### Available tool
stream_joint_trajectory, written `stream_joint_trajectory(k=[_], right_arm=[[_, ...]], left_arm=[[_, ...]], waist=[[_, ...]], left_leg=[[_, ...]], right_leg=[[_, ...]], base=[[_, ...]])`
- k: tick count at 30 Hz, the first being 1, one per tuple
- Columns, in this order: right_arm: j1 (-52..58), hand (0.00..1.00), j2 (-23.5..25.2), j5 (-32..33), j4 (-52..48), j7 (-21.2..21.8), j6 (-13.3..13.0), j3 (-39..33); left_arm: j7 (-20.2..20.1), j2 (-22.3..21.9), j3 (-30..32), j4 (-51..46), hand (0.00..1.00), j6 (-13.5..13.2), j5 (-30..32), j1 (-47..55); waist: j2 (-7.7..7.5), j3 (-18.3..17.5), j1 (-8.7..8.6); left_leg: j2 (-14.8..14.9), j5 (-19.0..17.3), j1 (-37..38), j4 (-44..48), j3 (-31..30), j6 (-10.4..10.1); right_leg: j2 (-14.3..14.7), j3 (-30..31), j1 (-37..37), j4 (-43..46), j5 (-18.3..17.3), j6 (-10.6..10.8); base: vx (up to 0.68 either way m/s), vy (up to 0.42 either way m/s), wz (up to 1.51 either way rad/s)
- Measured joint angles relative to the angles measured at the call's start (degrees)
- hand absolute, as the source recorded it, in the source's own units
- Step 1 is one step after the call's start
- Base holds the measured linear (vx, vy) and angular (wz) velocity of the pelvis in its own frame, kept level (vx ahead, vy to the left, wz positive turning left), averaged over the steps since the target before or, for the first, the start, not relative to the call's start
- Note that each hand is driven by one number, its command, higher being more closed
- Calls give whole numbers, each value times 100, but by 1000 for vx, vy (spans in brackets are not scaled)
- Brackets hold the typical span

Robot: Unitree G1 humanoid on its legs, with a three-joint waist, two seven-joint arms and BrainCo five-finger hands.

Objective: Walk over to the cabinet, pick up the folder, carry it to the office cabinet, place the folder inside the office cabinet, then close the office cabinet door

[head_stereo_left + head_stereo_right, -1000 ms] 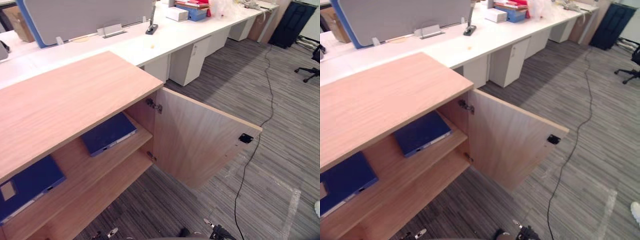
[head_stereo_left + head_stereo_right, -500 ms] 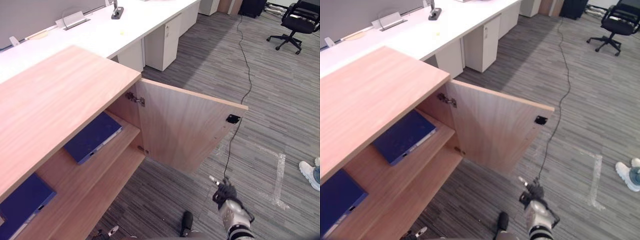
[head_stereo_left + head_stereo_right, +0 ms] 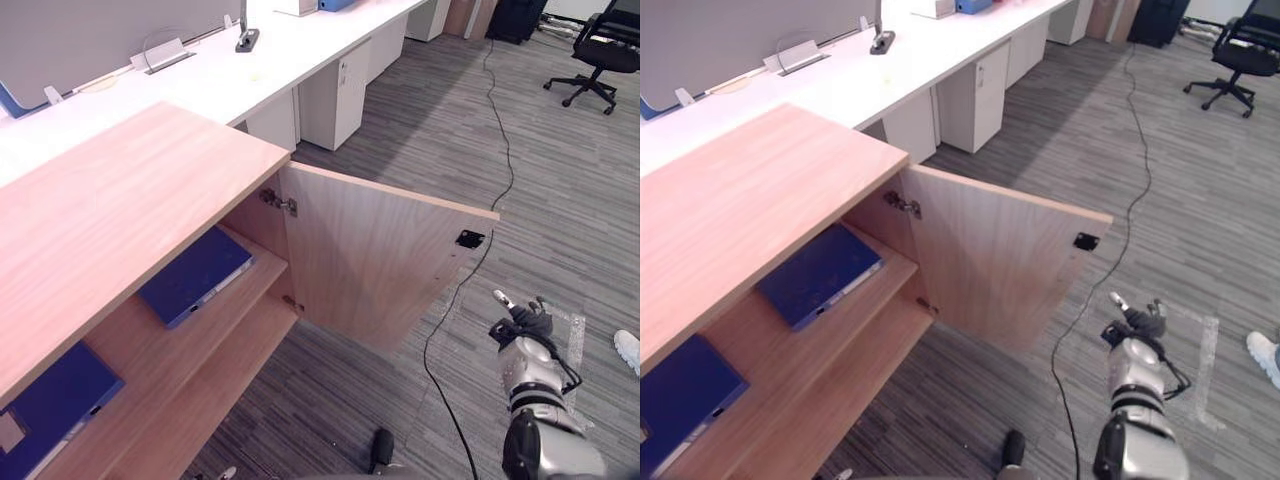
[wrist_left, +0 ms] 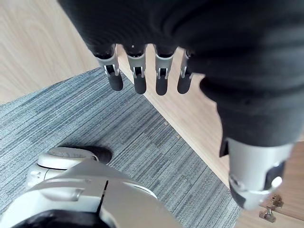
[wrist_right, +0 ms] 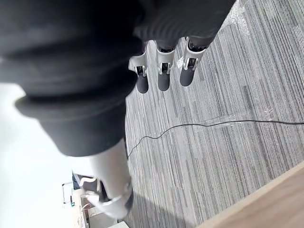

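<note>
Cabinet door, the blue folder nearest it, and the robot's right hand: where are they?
cabinet door (image 3: 385,255): left eye view, inner face.
blue folder (image 3: 195,278): left eye view, cover.
right hand (image 3: 522,328): left eye view, dark back.

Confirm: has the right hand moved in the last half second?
Yes. The right hand has risen and swung rightward, now past the open door's free edge.

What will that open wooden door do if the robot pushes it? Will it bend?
It probably won't bend: the door looks like a thick, flat wooden board. It should swing shut rather than slide, since metal hinges hold one edge to the cabinet. Being so wide, it may feel fairly heavy.
</note>
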Motion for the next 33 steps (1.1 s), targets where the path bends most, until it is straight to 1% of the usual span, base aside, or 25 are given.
stream_joint_trajectory(k=[2,4,6,9,10,16,19,21,23,24,25,26,29,33], right_arm=[[-266,0,-124,0,166,63,35,29],[-523,0,-261,1,320,106,47,202],[-772,0,-325,13,460,169,47,242],[-1137,0,-399,23,576,303,45,513],[-1230,0,-430,56,635,268,40,591],[-1248,0,-615,71,667,361,39,1083],[-1248,0,-705,18,667,500,39,1353],[-1288,0,-646,-7,667,816,40,1798],[-1422,0,-492,-7,667,979,41,2011],[-1507,0,-417,-22,666,1035,39,2166],[-1522,0,-420,-40,689,951,38,2161],[-1523,0,-460,-29,713,993,43,2162],[-1519,0,-471,-60,713,1111,48,2400],[-1472,0,-633,-390,707,1289,70,2933]], left_arm=[[-7,0,-20,1,0,0,-7,1],[-19,0,-66,0,0,-3,-25,4],[-47,-2,-114,-1,0,-3,-42,5],[-55,-6,-212,-8,0,-8,-50,6],[-60,-6,-236,-16,0,-35,-50,6],[-91,1,-351,-105,0,-71,-49,9],[-113,7,-455,-133,0,-97,-48,9],[-118,12,-474,-133,0,-99,-47,7],[-123,13,-483,-145,0,-107,-47,4],[-131,14,-488,-174,0,-109,-47,4],[-140,16,-491,-183,0,-112,-47,4],[-170,25,-493,-176,0,-113,-47,38],[-196,43,-554,-174,0,-108,-45,105],[-288,111,-688,-187,0,-119,-41,11]], waist=[[30,27,-4],[44,33,-2],[43,34,0],[56,47,12],[55,48,13],[72,117,-18],[73,174,-21],[72,189,-10],[71,248,1],[63,306,22],[59,326,38],[51,352,52],[63,367,-9],[63,369,-46]], left_leg=[[-6,0,0,-10,-49,0],[-10,0,-7,-18,-203,0],[-8,0,-8,-19,-277,-1],[-10,2,-1,-7,-312,-1],[-13,3,-1,-1,-349,0],[-25,15,-5,10,-474,3],[-16,30,-9,3,-545,-6],[4,33,-10,-1,-595,-16],[7,37,-8,-10,-630,-25],[6,35,-7,-13,-666,-28],[6,33,-11,-16,-686,-30],[8,33,-17,-23,-727,-33],[15,34,-15,-24,-748,-33],[27,35,-3,-9,-749,-34]], right_leg=[[-1,-4,-2,0,3,-4],[0,-56,4,0,3,-3],[3,-88,10,1,3,-3],[-2,-102,56,3,3,-3],[-6,-117,76,7,3,-3],[-20,-187,110,27,4,-3],[-11,-212,114,1,3,-4],[9,-233,120,-1,1,-7],[11,-238,140,-1,-1,-10],[8,-255,155,-1,-1,-10],[7,-265,156,-1,-1,-10],[6,-289,161,-1,-2,-10],[16,-295,158,2,-1,-9],[42,-275,144,27,-2,-10]], base=[[-7,43,1],[7,36,8],[25,45,8],[29,56,5],[37,71,10],[19,46,5],[-8,22,2],[-11,25,4],[-14,36,9],[-16,47,12],[-10,43,12],[11,39,7],[42,52,0],[69,61,-7]])
